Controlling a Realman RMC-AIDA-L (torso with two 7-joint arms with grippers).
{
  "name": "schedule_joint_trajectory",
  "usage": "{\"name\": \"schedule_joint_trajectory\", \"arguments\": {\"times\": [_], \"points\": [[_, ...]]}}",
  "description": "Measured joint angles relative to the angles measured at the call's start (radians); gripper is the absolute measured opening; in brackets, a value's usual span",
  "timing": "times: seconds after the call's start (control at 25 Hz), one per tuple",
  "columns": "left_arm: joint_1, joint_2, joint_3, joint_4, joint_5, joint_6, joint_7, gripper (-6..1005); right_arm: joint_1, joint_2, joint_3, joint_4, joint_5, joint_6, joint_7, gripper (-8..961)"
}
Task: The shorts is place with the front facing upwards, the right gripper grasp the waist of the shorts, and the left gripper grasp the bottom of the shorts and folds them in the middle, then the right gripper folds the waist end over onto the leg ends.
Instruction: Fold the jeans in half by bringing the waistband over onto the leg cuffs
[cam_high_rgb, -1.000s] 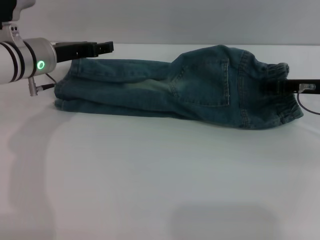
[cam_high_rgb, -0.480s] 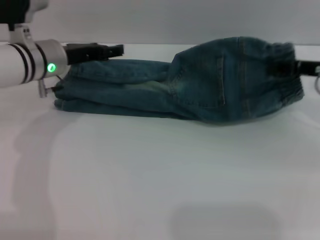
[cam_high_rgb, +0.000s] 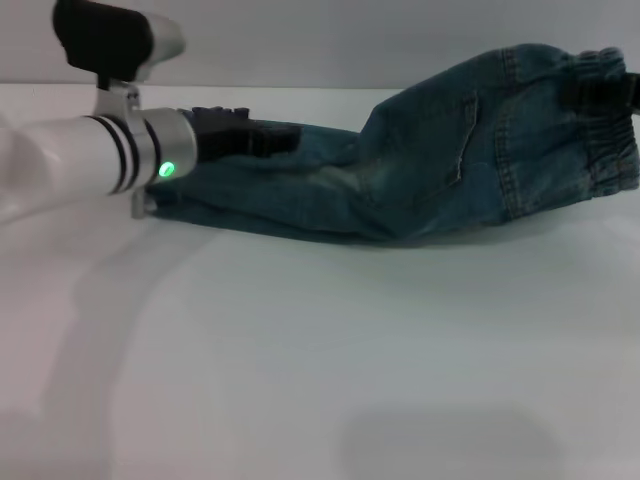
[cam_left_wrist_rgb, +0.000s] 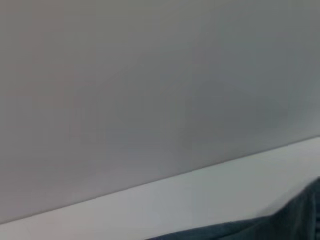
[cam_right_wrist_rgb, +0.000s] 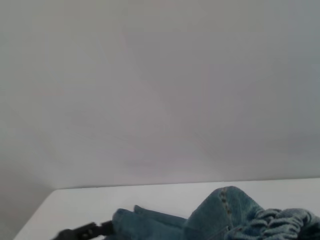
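Denim shorts lie folded lengthwise on white table. Right gripper clamped on gathered elastic waist, lifted off table. Left gripper over leg ends; fingers' state can't tell.

The shorts are blue-green denim with a pale faded patch and light stitch lines around the pocket. The table is white, and the wall behind it is grey. The left gripper has black fingers, a silver wrist with black bands and a small green light. The right gripper is black.
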Motion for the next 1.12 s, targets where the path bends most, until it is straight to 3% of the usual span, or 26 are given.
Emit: {"name": "schedule_joint_trajectory", "arguments": {"times": [0.76, 1.12], "points": [[0.062, -0.007, 0.484, 0.111, -0.202, -0.310, -0.010, 812, 0.071, -0.033, -0.017, -0.061, -0.005, -0.104, 0.083, 74], [0.093, -0.008, 0.564, 0.142, -0.263, -0.340, -0.010, 812, 0.117, -0.047, -0.030, -0.075, -0.013, -0.109, 0.084, 74]]}}
